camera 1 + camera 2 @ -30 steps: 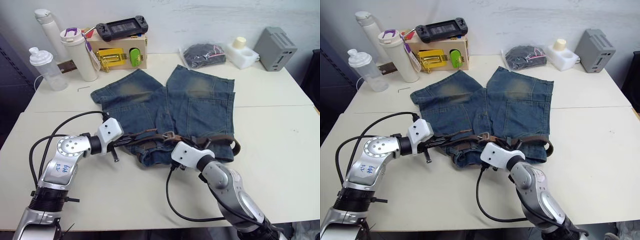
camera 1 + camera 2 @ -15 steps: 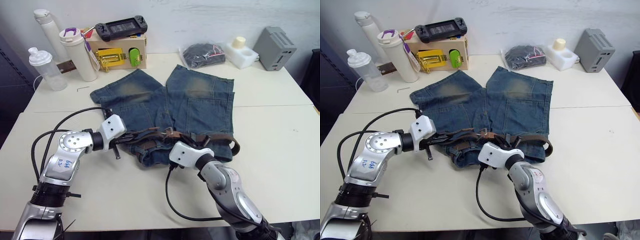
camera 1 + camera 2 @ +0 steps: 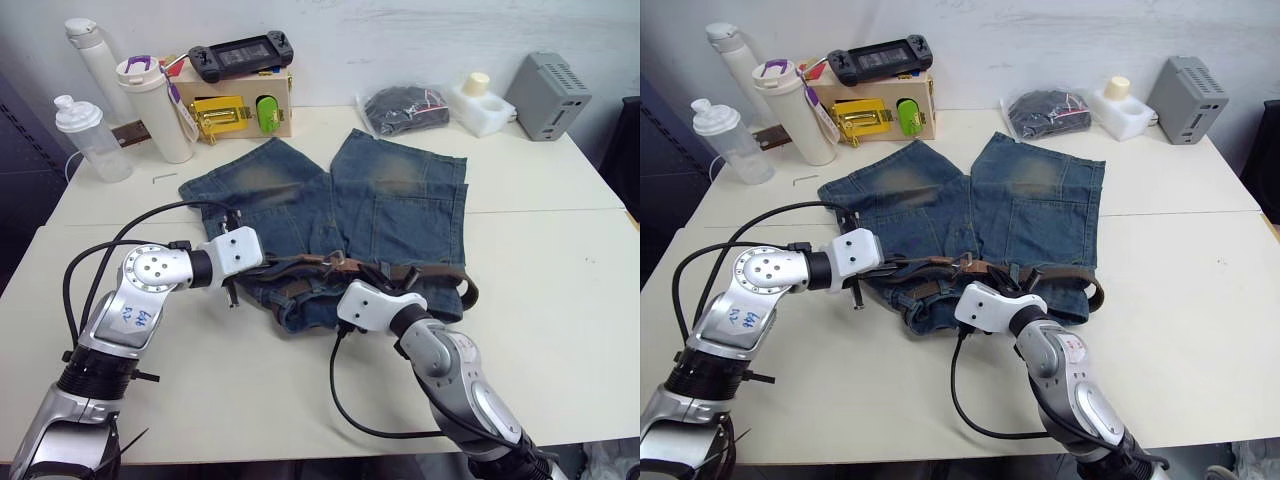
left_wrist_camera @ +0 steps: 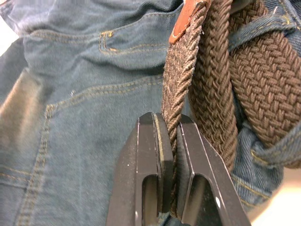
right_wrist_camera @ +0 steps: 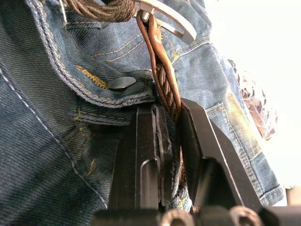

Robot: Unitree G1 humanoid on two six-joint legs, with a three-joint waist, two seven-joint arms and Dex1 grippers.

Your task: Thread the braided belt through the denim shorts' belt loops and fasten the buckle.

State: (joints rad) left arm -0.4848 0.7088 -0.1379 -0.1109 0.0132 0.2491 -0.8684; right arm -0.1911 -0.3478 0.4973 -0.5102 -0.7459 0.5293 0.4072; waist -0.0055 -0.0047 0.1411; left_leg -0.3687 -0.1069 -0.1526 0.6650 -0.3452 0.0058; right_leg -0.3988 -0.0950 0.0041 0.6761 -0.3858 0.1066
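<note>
The denim shorts (image 3: 370, 200) lie flat on the table, waistband toward me. The braided belt (image 3: 430, 273) runs along the waistband through belt loops (image 4: 256, 33) and curls round at the right end. My left gripper (image 4: 170, 136) is shut on the braided strap near its brown leather tip (image 4: 186, 19), at the waistband's left part (image 3: 262, 270). My right gripper (image 5: 168, 123) is shut on the belt just behind the silver buckle (image 5: 164, 19), beside the shorts' metal button (image 5: 121, 83), near the waistband's middle (image 3: 385, 292).
At the back left stand bottles (image 3: 160, 108) and a wooden box (image 3: 240, 108) carrying a game console (image 3: 243, 53). A dark bundle in a clear bag (image 3: 405, 108), a white block (image 3: 480, 102) and a grey box (image 3: 548, 95) sit at the back right.
My left gripper has moved right and slightly away from me with the belt's strap, closing toward the right gripper. The right gripper has barely shifted.
</note>
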